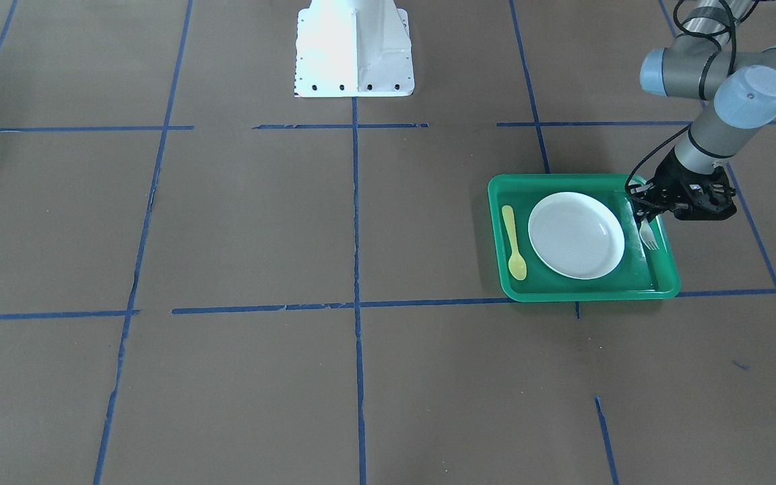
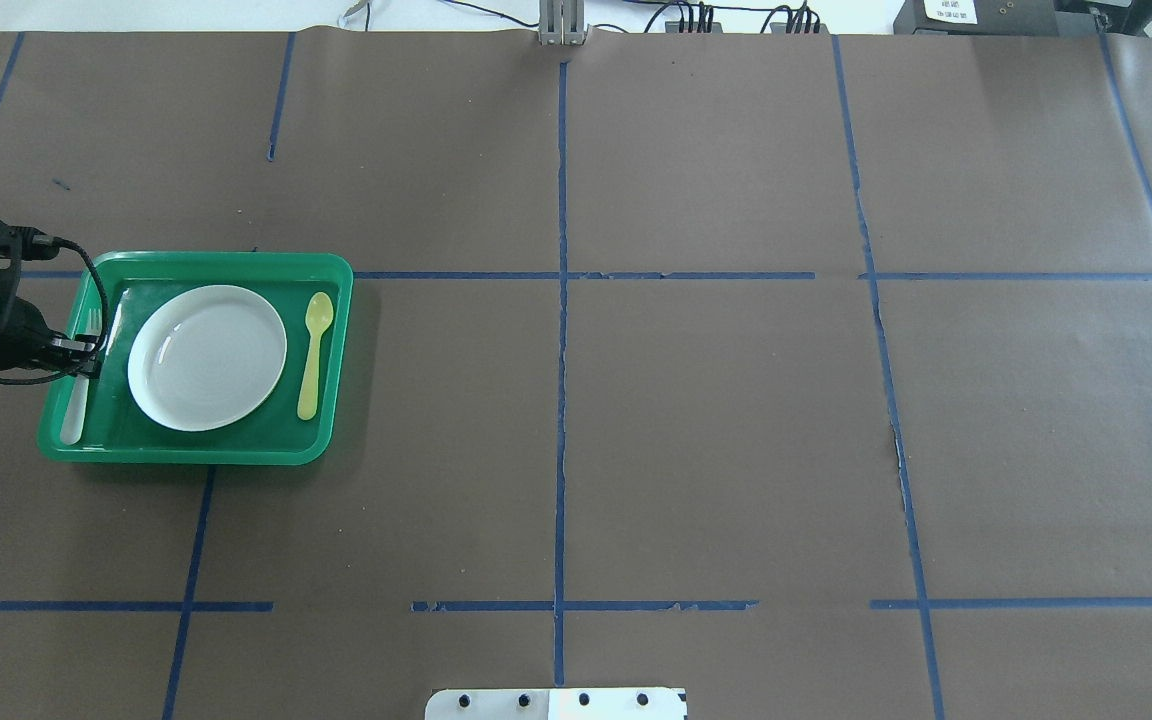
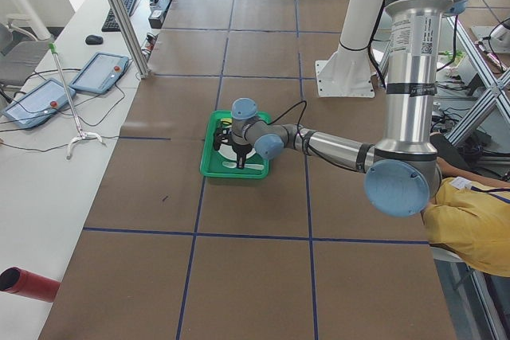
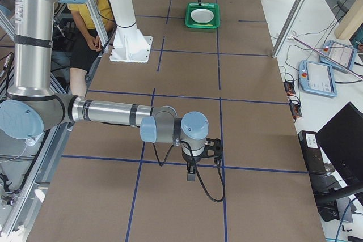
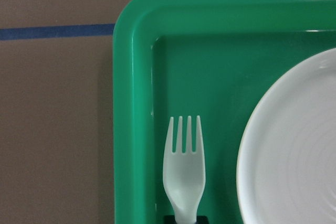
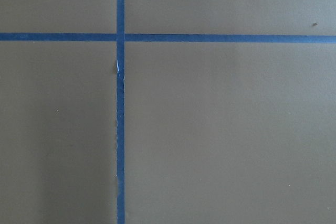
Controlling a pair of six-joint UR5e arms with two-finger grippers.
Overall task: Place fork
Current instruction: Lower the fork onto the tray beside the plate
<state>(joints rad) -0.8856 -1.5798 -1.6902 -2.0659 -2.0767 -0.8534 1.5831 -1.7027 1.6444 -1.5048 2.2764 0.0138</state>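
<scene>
My left pincer (image 1: 642, 217) hangs over the rectangular green plastic tray (image 1: 583, 294), above the narrow strip of tray floor along the tray wall on my left. Its fingers are pressed onto the neck of the small pale translucent plastic fork (image 5: 184, 177), just behind the tine head. My left wrist view shows only a dark bit of fingertip at the bottom edge, under the neck.

The fork lies lengthwise in that strip, parallel to the tray's left wall. Its short tines point to the tray's far wall, away from my base, and its flat handle runs back toward the tray's near corner. I cannot tell whether it rests on the tray floor or sits just above it.

A round white plate (image 1: 576, 234) fills the middle of the tray, just beside the fork and not touching it. A yellow plastic spoon (image 1: 513, 242) lies along the opposite tray wall, its bowl toward the tray's far wall.

My right pincer (image 4: 191, 174) is well apart from the tray, pointing down at the brown paper table (image 6: 226, 129) near a crossing of blue tape lines (image 6: 121, 37). Whether its fingers are spread or together I cannot tell.
</scene>
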